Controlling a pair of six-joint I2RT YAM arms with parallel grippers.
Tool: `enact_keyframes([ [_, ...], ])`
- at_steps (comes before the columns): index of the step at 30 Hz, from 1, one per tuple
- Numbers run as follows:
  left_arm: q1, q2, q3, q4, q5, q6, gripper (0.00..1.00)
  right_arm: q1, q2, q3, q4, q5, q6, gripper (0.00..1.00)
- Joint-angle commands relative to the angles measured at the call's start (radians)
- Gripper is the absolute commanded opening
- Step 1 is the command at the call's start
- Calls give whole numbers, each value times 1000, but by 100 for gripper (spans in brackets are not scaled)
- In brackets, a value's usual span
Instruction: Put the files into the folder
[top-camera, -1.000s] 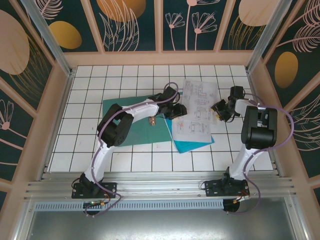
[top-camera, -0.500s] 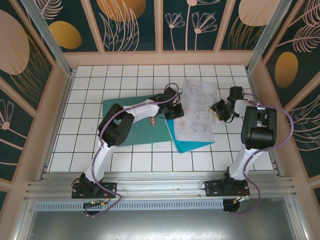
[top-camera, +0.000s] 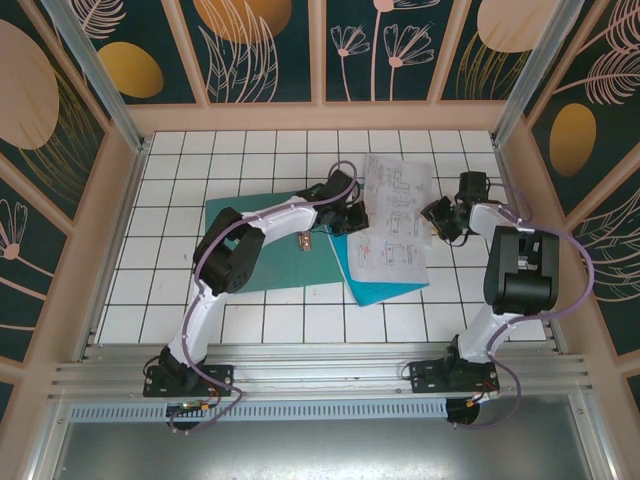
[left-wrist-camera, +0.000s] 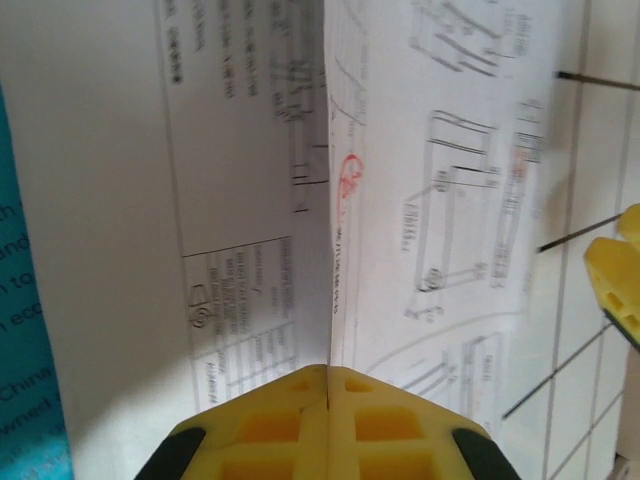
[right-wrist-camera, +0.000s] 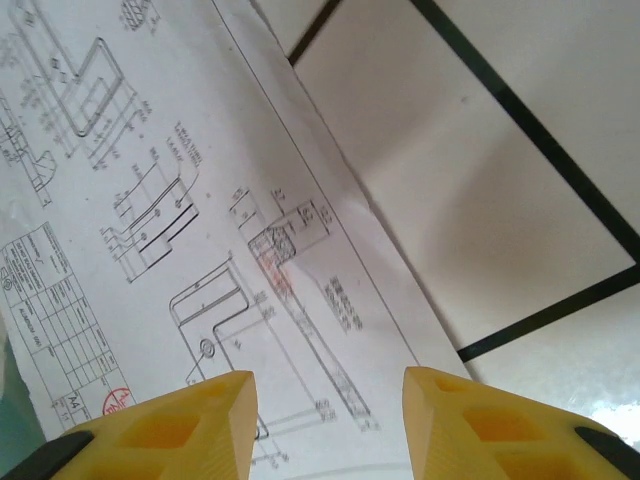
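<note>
The files are white printed sheets (top-camera: 395, 215) lying over a cyan-blue sheet (top-camera: 385, 288), right of the dark green folder (top-camera: 240, 218). My left gripper (top-camera: 352, 220) is at the sheets' left edge. In the left wrist view its yellow jaws are shut (left-wrist-camera: 328, 372) with a fold of a white sheet (left-wrist-camera: 440, 180) pinched between them, and the cyan sheet (left-wrist-camera: 22, 330) shows at the left. My right gripper (top-camera: 440, 218) is at the sheets' right edge. It stands open (right-wrist-camera: 330, 420) just over the printed sheet (right-wrist-camera: 150, 200), with nothing between its fingers.
The white tiled table (top-camera: 200, 150) is boxed in by wooden walls (top-camera: 320, 115). A small metal clip (top-camera: 305, 241) sits on the folder under my left arm. The right gripper's yellow finger (left-wrist-camera: 615, 280) shows at the edge of the left wrist view.
My left gripper has closed on the left edge of the white sheets. The right arm has shifted slightly and its jaws stay apart.
</note>
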Motion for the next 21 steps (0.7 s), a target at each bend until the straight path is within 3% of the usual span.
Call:
enact_keyframes([
  [1,-2,-88,19,-4,-3,-14,0,16,-64,-22,-6,19,-6,44],
  [7,7,-172,-45,-26,-13,-16,0,36,-136,-47,-16,2,2,44],
  [21,84,-494,-442,-26,-94,-19,0,112,-138,-71,53,-149,-11,46],
])
